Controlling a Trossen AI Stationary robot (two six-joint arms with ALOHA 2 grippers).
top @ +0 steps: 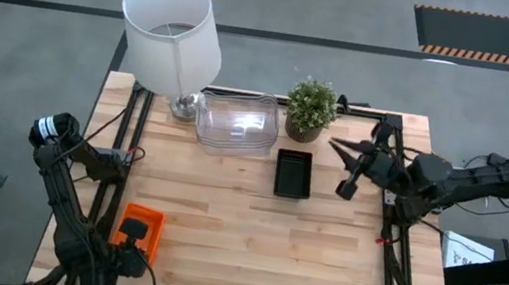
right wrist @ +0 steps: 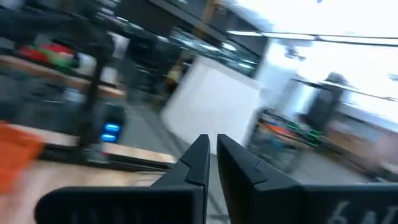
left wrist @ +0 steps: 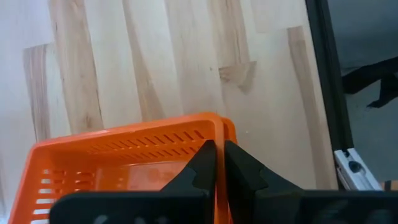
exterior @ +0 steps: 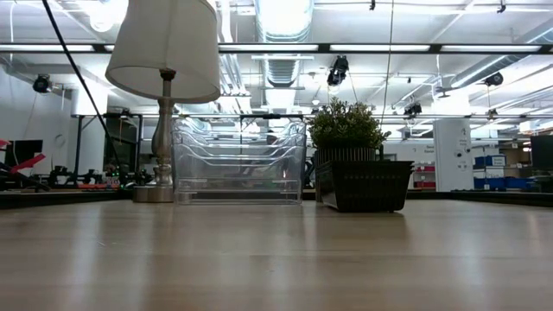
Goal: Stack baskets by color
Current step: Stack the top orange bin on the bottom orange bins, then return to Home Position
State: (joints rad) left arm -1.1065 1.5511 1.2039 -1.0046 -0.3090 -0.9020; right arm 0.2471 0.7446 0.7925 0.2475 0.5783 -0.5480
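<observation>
An orange basket [top: 145,227] sits near the table's front left, and my left gripper [top: 131,236] is shut on it from above. In the left wrist view a second orange rim [left wrist: 229,129] shows just past the corner of the basket [left wrist: 118,162]. A black basket [top: 293,173] rests bottom-down on the table at mid-right. Clear baskets [top: 235,123] stand nested at the far middle. My right gripper [top: 337,147] hangs high at mid-right, just to the right of the black basket, with its fingers [right wrist: 200,155] close together on nothing. My left gripper holds the orange basket by one side wall [left wrist: 219,144], close to a corner. One finger [left wrist: 202,163] is inside the basket and the other outside. The fingers slant steeply down from above. Whether the basket is clear of the table I cannot tell.
A white-shaded lamp [top: 172,29] stands at the far left and a potted green plant [top: 311,109] at the far middle, beside the clear baskets. Bare wood [top: 248,253] fills the middle and front right. Black frame rails [top: 392,234] run along the table's sides.
</observation>
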